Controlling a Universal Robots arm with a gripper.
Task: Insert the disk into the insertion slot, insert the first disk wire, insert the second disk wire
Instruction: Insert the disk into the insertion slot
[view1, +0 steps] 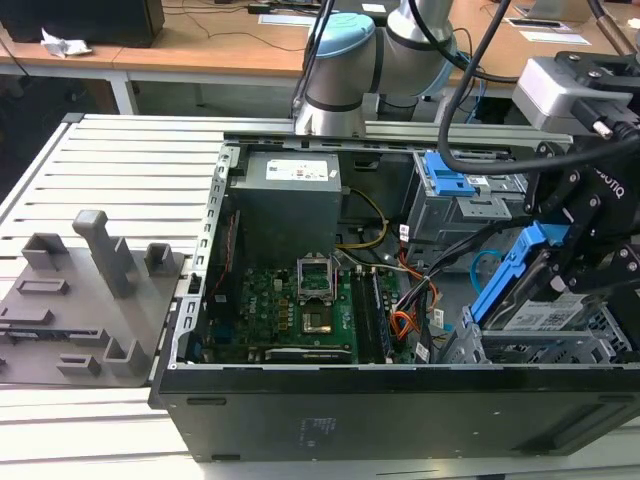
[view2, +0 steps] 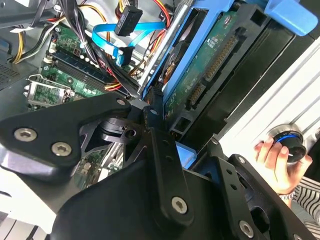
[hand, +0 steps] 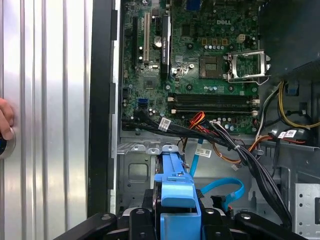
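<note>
**Tilted disk (view2: 207, 60), tight fit, sketchy**
Tool (hand: 177, 212) clamped on the blue caddy, hovering angled just above the insertion slot (view1: 603, 343). Could easily jam on the rim going in crooked, or pinch the second disk wire (hand: 227, 189) looping right beside.

Bright blue caddy on the disk (view2: 210, 60); second disk wire (view2: 102, 37) light-blue; first disk wire (hand: 197, 119) apparently red-orange.

My worktop (view1: 120, 160) is a slab of ribbed silver metal, evenly lit. Grey plastic holders (view1: 105, 255) stand on it at the exterior view's left. Beyond it runs a long wooden desk (view1: 200, 50) carrying crumpled white paper (view1: 62, 43).
</note>
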